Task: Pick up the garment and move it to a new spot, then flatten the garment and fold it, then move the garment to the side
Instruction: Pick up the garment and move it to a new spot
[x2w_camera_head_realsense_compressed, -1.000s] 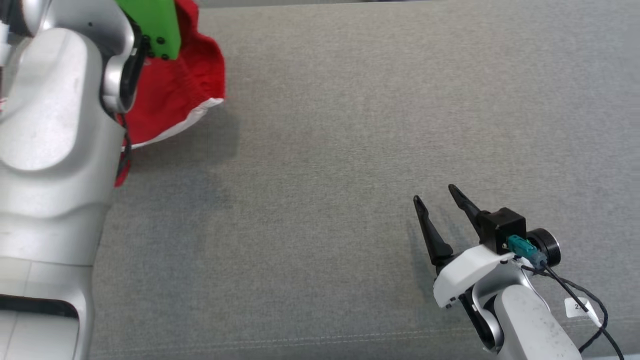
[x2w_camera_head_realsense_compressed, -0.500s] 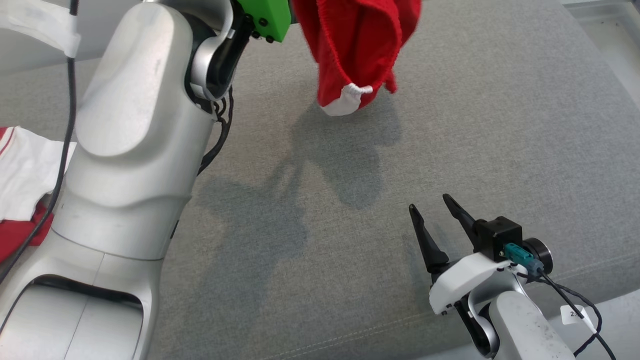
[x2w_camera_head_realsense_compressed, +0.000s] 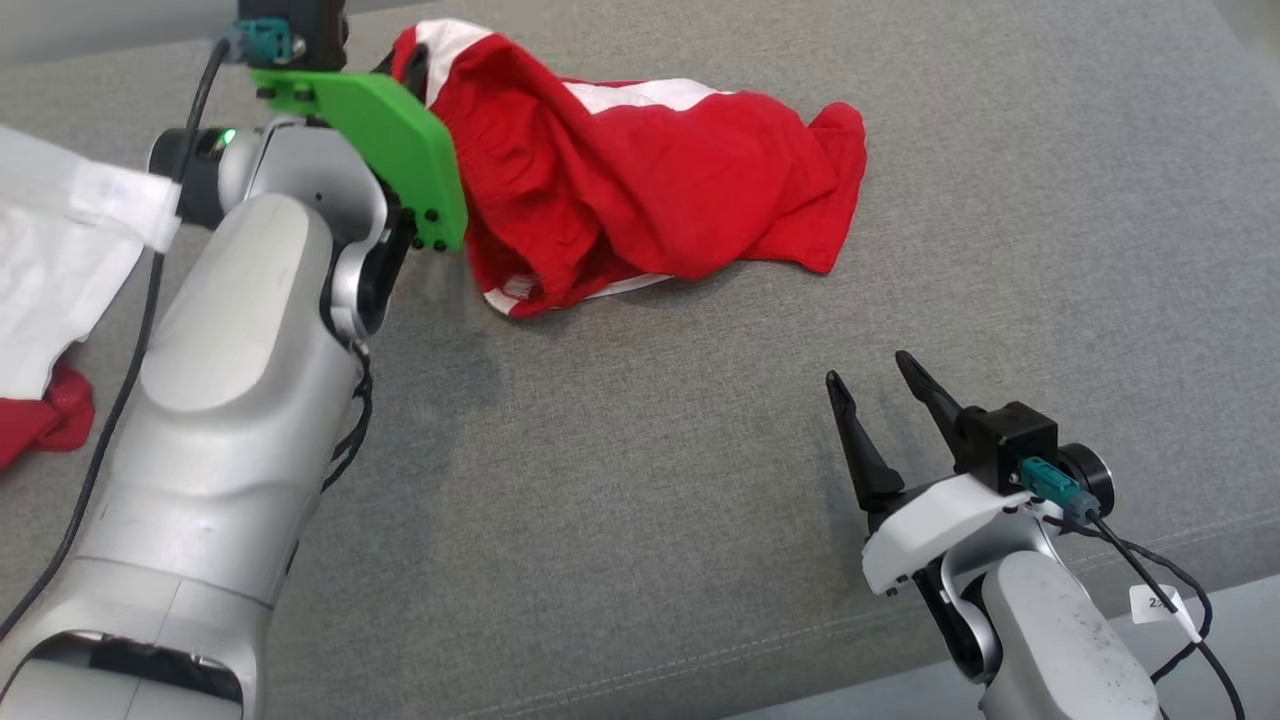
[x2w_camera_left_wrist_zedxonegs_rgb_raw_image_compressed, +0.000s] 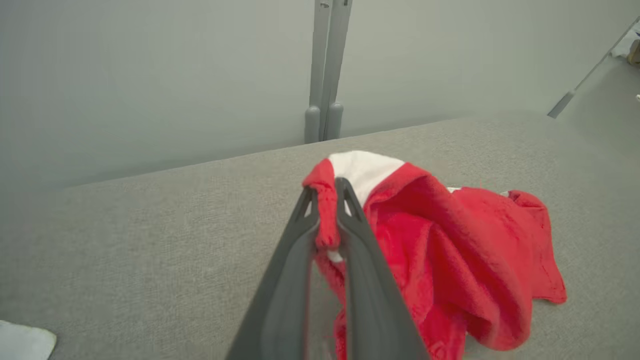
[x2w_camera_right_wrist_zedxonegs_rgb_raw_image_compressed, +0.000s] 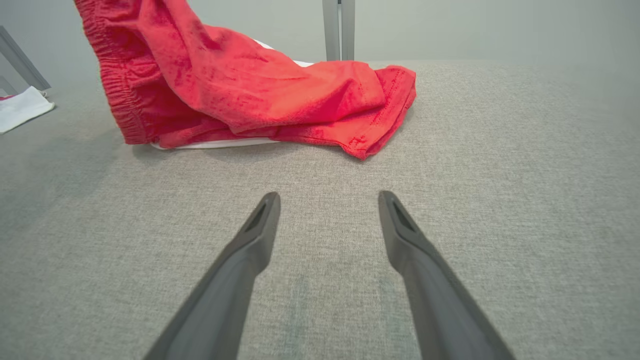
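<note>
A red garment (x2w_camera_head_realsense_compressed: 650, 190) with white stripes lies crumpled on the grey padded surface (x2w_camera_head_realsense_compressed: 640, 480) at the upper middle of the head view. Its left end is lifted off the surface. My left gripper (x2w_camera_left_wrist_zedxonegs_rgb_raw_image_compressed: 326, 187) is shut on that raised end, pinching the red elastic hem; in the head view its fingers (x2w_camera_head_realsense_compressed: 408, 62) sit just past a green wrist plate. The rest of the garment (x2w_camera_left_wrist_zedxonegs_rgb_raw_image_compressed: 450, 250) trails down to the right. My right gripper (x2w_camera_head_realsense_compressed: 870, 372) hovers open and holds nothing at the lower right, well short of the garment (x2w_camera_right_wrist_zedxonegs_rgb_raw_image_compressed: 250, 85), fingers (x2w_camera_right_wrist_zedxonegs_rgb_raw_image_compressed: 265, 215) pointing toward it.
Other white and red clothing (x2w_camera_head_realsense_compressed: 50, 280) lies at the far left of the surface, also seen as a white corner (x2w_camera_right_wrist_zedxonegs_rgb_raw_image_compressed: 20, 107). A grey post (x2w_camera_left_wrist_zedxonegs_rgb_raw_image_compressed: 325, 75) stands behind the far edge. A stitched seam runs along the near edge (x2w_camera_head_realsense_compressed: 700, 655).
The head camera has shifted. The garment, hanging in the air from my left gripper half a second ago, now rests mostly on the surface as the arm came down. Right gripper unchanged.
</note>
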